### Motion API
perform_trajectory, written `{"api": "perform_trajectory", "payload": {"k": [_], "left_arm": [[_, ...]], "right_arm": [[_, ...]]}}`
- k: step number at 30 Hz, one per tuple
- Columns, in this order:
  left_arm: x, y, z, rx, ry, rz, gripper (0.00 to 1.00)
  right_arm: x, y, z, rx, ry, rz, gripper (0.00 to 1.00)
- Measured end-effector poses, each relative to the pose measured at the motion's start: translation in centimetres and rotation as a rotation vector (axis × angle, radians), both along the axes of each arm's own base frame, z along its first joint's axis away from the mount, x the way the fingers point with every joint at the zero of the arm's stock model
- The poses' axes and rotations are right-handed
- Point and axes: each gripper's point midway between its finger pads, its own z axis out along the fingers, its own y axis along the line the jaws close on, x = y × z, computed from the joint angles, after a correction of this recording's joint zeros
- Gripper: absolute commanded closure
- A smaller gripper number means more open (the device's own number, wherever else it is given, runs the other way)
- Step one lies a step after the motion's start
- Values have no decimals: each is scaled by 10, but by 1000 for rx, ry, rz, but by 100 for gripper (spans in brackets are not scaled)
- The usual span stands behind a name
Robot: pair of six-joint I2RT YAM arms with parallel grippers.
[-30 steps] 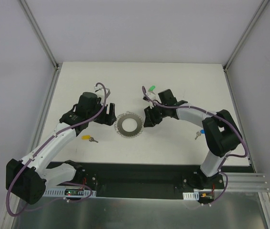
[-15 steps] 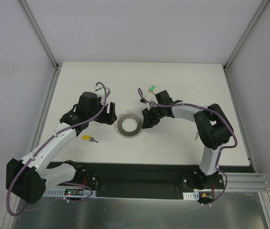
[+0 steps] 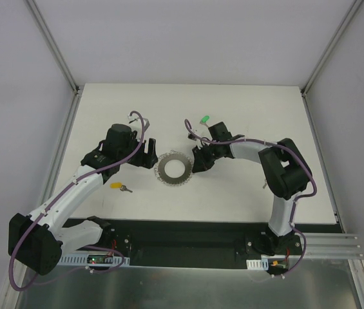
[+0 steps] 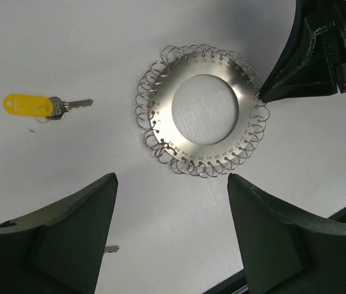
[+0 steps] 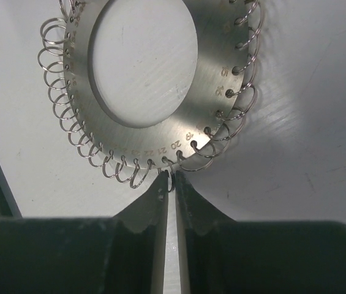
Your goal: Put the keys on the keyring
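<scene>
My right fingers (image 5: pixel 145 214) are drawn narrow, almost together, their tips pinching one small wire loop on the edge of the keyring (image 5: pixel 209 92), close by the stamped numbers 20 and 21. The keyring lies flat on the white counter (image 4: pixel 68 37) between my two arms. My left fingers (image 4: pixel 68 233) are spread wide and hold nothing, hanging over the counter just beside the ring's opposite side. A yellow-headed key (image 4: pixel 29 105) lies on the counter well apart from the ring, and a green-headed key (image 3: pixel 203 120) lies beyond my right wrist.
</scene>
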Motion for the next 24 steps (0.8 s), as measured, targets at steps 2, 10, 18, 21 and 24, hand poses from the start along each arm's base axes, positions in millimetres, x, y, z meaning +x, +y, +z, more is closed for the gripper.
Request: {"api": "perform_trajectory", "payload": {"k": [2,10,18,21,24], "left_arm": [[-1,-1,0,-3,1,-5,27],[-3,-5,1,-18,8,-26,27],[-1,-23,31,-89,-28,-111,27],[1,-33,56,-125,-77,-164,28],[3,-42,84,-164,-139,-223,28]], "right_arm": [[-1,0,0,0,1,7,99],[-6,-1,6,11,2,22,99],[-6,-1,85,74,-212,16,99],[-7,1,127,130,-323,15,99],[-8,-3,164,173,-419,-2,99]]}}
